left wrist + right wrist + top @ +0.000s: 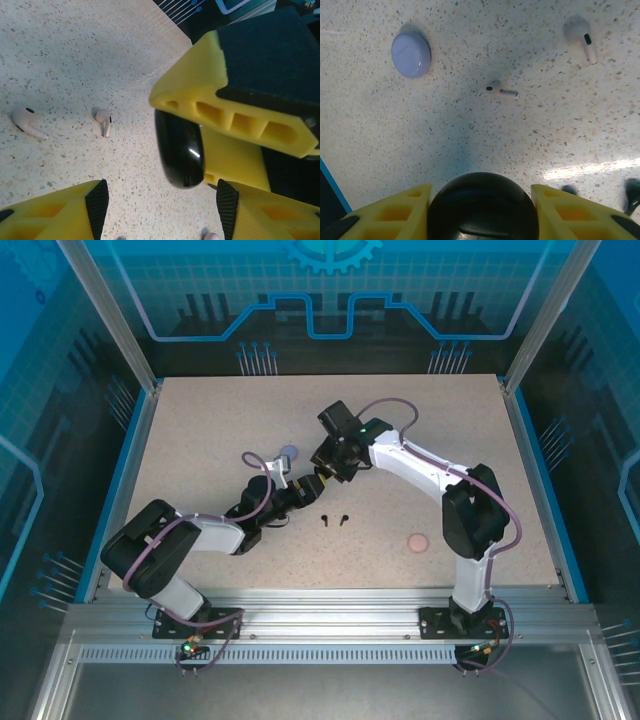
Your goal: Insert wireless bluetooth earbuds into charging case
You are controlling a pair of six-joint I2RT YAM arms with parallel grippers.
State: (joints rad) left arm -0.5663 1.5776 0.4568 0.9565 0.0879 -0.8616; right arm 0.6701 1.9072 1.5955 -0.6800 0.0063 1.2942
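Right hand [481, 194] clamps black case [482, 212] over speckled table [470, 125] within blue walls [60, 390]; left hand [162, 201] close by.

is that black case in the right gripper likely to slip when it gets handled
The black case looks glossy, with a bright highlight, so it probably slips easily. Its rounded shell gives the right gripper little flat surface, so it may twist. It looks rigid.

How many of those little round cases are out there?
3. A lavender case lies left of centre, a pink case lies toward the near right, and a black case is held by the right gripper. More could be hidden.
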